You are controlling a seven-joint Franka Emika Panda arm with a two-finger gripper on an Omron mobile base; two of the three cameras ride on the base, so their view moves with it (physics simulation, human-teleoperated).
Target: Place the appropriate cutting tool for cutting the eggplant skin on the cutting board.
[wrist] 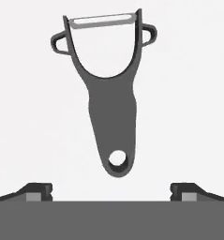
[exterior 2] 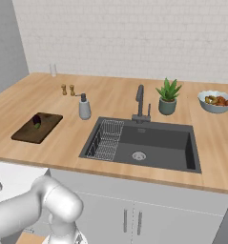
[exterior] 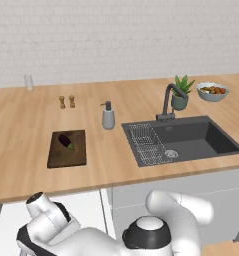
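The peeler (wrist: 108, 93), grey and Y-shaped, lies flat on a white surface in the hand view, with its forked head and blade at the top and the hole in its handle at the bottom. My gripper (wrist: 111, 193) is open, its fingertips (wrist: 38, 191) wide apart just short of the handle end and touching nothing. The eggplant (exterior: 66, 141) lies on the dark brown cutting board (exterior: 66, 156) on the counter's left part. From the right base view the eggplant (exterior 2: 37, 120) and the board (exterior 2: 29, 133) show at the left. The arm bends down below the counter's front edge.
A soap dispenser (exterior: 108, 116) stands right of the board. Two small shakers (exterior: 66, 102) and a glass (exterior: 28, 82) stand behind it. The dark sink (exterior: 201, 140) holds a wire rack (exterior: 146, 142), with a faucet (exterior: 168, 102), a plant (exterior: 181, 92) and a fruit bowl (exterior: 212, 91) beyond.
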